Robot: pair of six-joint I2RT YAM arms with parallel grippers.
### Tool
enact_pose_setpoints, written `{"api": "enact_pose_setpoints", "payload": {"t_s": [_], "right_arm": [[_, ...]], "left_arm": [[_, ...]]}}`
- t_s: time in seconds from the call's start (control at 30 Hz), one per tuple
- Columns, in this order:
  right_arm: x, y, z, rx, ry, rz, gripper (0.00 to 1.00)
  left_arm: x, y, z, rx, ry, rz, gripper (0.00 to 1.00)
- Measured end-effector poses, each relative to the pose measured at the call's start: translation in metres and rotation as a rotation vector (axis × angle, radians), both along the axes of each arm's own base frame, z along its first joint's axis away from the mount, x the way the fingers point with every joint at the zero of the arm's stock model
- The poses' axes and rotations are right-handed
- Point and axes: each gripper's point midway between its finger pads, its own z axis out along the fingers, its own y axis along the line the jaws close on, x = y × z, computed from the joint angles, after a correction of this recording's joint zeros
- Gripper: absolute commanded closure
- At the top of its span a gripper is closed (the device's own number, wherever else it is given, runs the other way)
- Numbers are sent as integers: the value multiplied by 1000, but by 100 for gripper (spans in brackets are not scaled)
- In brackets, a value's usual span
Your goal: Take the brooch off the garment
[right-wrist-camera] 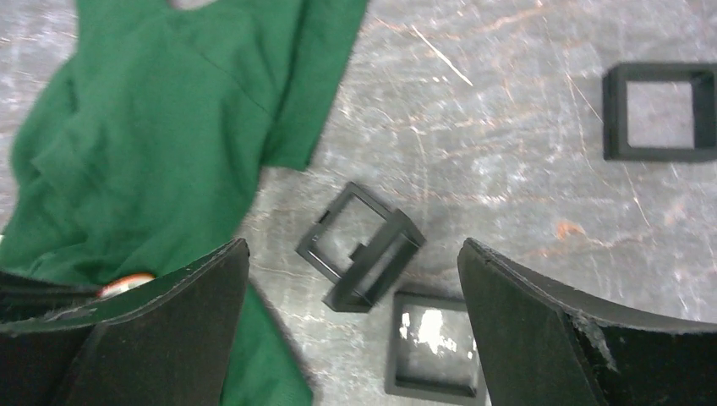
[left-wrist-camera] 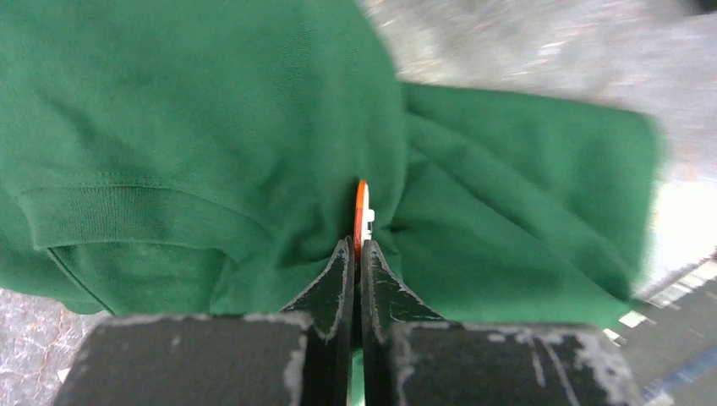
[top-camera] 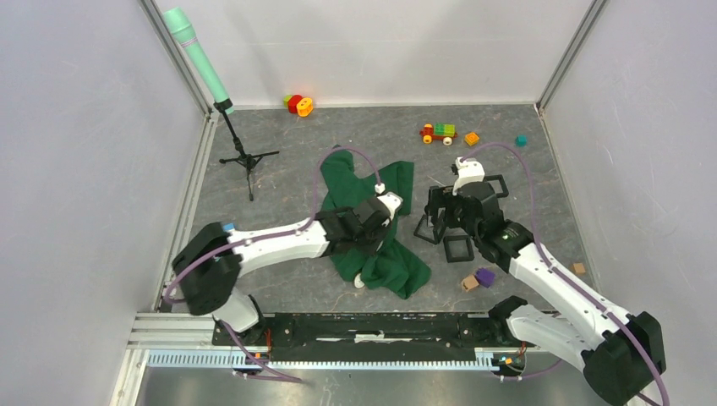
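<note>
- the left wrist view shows the left gripper (left-wrist-camera: 361, 254) clenched on the brooch (left-wrist-camera: 363, 211), edge-on in a fold of the green garment (left-wrist-camera: 169, 127).
- right wrist view: the right gripper (right-wrist-camera: 353, 245) is spread wide above black frames (right-wrist-camera: 659, 152) beside the garment.
- top view: the left arm (top-camera: 270, 239) lies stretched across the garment.

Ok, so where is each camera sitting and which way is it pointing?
Top external: above and behind the bases, looking down on the table; the left arm and right arm show.
Left wrist: looks along its shut left gripper at the green garment, with the brooch pinched edge-on.
Right wrist: looks down through its open right gripper at black square frames.
Shared: both wrist views show the garment and brooch.
</note>
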Motion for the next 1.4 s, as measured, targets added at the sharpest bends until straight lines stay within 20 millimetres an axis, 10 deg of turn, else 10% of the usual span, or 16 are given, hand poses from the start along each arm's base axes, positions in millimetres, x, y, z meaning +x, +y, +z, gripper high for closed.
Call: {"api": "enact_pose_setpoints", "payload": {"t_s": [0.13, 0.3, 0.43, 0.5, 0.87, 1.4], "right_arm": [[0, -16, -16, -12, 71, -45, 2], [0, -19, -41, 27, 183, -89, 6], [-2, -14, -48, 73, 225, -117, 21], [-1, -13, -49, 98, 236, -137, 28], [1, -11, -64, 96, 285, -216, 42], [6, -4, -71, 56, 297, -221, 59]], "left_arm": [[25, 27, -45, 121, 55, 147, 98], [98, 109, -35, 211, -90, 550, 98], [121, 190, -21, 433, -232, 782, 98], [124, 200, -10, 521, -297, 789, 98], [117, 99, 39, 473, -529, 394, 98], [121, 82, 56, 406, -615, 259, 98]]}}
